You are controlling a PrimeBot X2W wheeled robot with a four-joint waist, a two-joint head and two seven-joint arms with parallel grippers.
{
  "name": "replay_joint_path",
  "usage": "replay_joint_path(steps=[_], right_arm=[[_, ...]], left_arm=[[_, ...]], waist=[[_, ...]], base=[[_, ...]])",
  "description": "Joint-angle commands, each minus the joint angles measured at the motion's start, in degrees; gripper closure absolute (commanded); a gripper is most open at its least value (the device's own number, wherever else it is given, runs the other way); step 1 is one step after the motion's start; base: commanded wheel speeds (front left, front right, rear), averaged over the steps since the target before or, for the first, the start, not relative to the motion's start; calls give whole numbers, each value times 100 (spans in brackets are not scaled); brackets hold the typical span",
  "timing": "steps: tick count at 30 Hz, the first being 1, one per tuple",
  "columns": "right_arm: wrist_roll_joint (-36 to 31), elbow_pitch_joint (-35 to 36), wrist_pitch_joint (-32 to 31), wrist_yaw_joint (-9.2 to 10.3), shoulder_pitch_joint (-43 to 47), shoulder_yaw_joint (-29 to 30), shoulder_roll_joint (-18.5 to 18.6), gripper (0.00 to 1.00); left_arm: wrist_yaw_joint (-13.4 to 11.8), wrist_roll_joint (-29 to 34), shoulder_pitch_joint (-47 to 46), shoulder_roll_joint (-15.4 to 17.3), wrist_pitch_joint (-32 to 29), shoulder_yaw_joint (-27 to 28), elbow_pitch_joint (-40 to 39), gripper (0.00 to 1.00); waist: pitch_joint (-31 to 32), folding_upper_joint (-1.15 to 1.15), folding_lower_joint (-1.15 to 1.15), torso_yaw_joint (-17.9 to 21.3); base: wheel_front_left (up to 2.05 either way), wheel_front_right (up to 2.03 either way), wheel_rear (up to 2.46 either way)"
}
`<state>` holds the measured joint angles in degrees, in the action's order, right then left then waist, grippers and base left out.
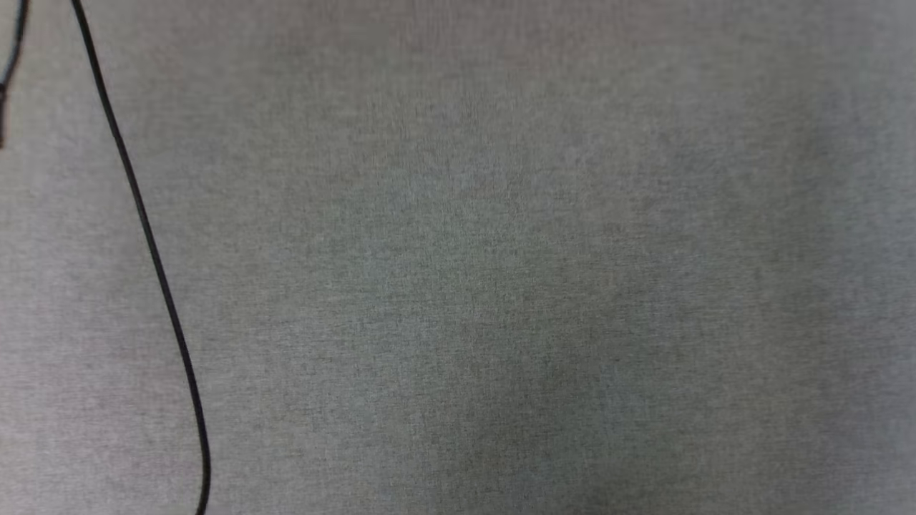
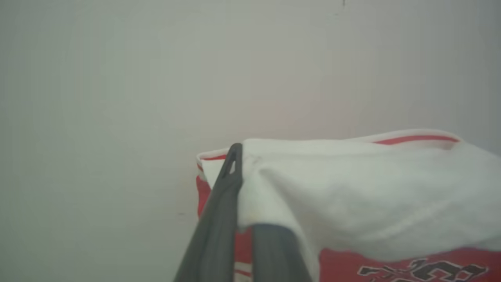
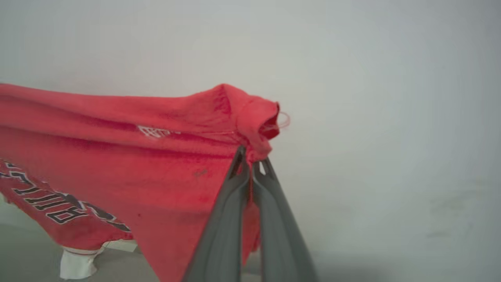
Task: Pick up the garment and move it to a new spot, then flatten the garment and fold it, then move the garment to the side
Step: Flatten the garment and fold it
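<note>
The garment (image 3: 129,164) is a red jersey shirt with white sleeves and black lettering. In the right wrist view my right gripper (image 3: 250,162) is shut on a bunched red corner of it, and the cloth hangs away to the left with a white sleeve (image 3: 78,262) dangling low. In the left wrist view my left gripper (image 2: 240,168) is shut on the garment's white sleeve (image 2: 352,196), whose striped trim runs along the top; one finger (image 2: 231,172) shows beside the cloth and the other is partly draped by it. Red body with lettering (image 2: 422,270) shows below.
The head view looks down on a grey cloth-like surface (image 1: 501,286) with a thin black cable (image 1: 143,222) curving down its left side. A pale plain wall (image 2: 117,98) or surface lies behind the garment in both wrist views.
</note>
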<state>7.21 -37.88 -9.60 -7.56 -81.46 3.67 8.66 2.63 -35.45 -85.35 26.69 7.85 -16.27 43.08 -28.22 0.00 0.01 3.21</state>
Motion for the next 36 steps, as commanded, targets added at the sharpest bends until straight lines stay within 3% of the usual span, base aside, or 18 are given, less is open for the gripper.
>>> replay_joint_path(steps=[1, 9, 18, 23, 29, 36], right_arm=[[-85, -169, 76, 14, -83, 0, 6, 100], [-108, -1298, 567, 12, -270, -120, -180, 100], [408, -2043, 1047, 12, 801, -745, -39, 100], [909, -2038, 1309, 12, 1865, -1160, 138, 100], [1536, -1723, 1447, 14, 3085, -1562, 411, 100], [1980, -1121, 1548, 16, 4396, -1797, 730, 100]], left_arm=[[34, -44, -85, -34, 40, 3, 136, 100], [330, -301, 115, -421, 239, -88, 967, 100], [472, -740, 1469, -620, 620, -119, 1279, 100], [479, -927, 2690, -576, 715, -199, 836, 100], [470, -913, 4222, -384, 745, 81, -11, 100], [160, -714, 6077, -417, 748, 368, -1059, 100]], waist=[[-188, 0, -1, -35], [-503, 0, -1, -141], [-52, 0, -1, -217], [429, 0, -1, -282], [1017, 0, -1, -308], [1717, 0, -1, -330]], base=[[0, 0, 0], [0, 0, 0], [0, 0, 0], [0, 0, 0], [0, 0, 0], [0, 0, 0]])
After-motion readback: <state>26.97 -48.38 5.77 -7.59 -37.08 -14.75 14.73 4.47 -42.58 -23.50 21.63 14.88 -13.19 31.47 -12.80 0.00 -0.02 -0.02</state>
